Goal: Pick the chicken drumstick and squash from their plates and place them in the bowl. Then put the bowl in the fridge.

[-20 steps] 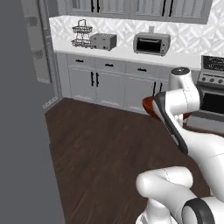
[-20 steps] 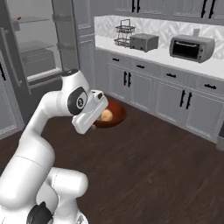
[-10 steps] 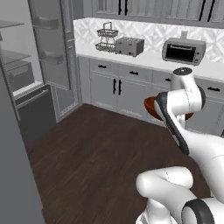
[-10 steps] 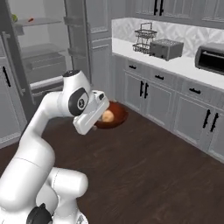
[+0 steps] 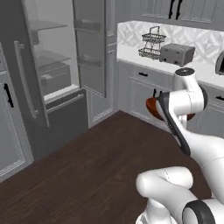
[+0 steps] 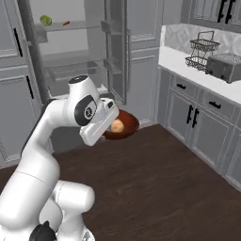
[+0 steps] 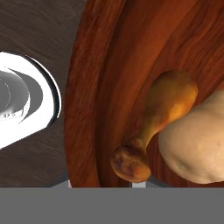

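The bowl [image 6: 123, 126], carrying squash [image 6: 117, 125] and chicken drumstick [image 7: 159, 118], hangs from the bent arm's closed fingers.

Our two base cameras behind the arm share the tall grey open fridge [image 5: 52, 74] [image 6: 70, 52], our hand camera close over the reddish-brown wooden bowl [image 7: 113, 65]

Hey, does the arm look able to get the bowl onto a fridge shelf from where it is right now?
Probably not yet. The gripper is shut on the bowl, carried above the dark floor, and the fridge stands open with nothing blocking it, but its shelves look farther back than the arm, so the base likely must drive closer.
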